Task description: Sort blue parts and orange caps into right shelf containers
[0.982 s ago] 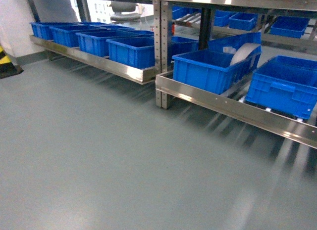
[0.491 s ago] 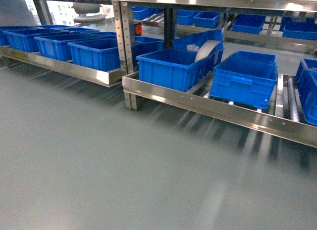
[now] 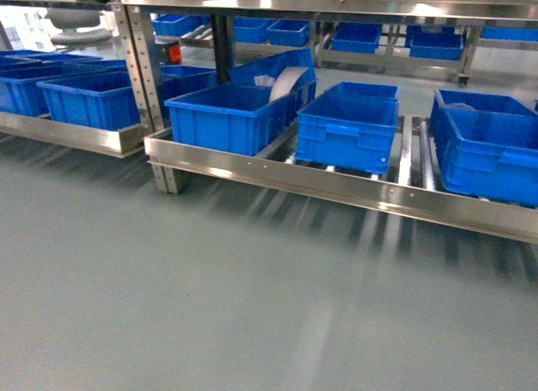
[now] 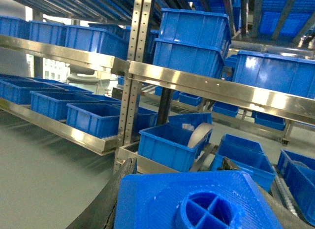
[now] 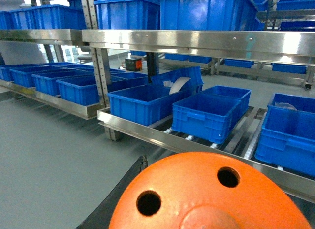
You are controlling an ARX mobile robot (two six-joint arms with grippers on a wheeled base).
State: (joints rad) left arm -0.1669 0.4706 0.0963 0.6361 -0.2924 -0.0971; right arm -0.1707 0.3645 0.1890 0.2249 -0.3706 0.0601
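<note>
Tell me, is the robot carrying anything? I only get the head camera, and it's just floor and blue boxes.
Observer: Looks like it. A blue part with a round, cross-ribbed socket fills the bottom of the left wrist view.
Operator: What about the other arm?
Observer: The right wrist view has an orange cap right up close, with two round holes in it.
Operator: Is there anything above the boxes I see?
Observer: Yes, an upper shelf holds more crates, two of them stacked.
</note>
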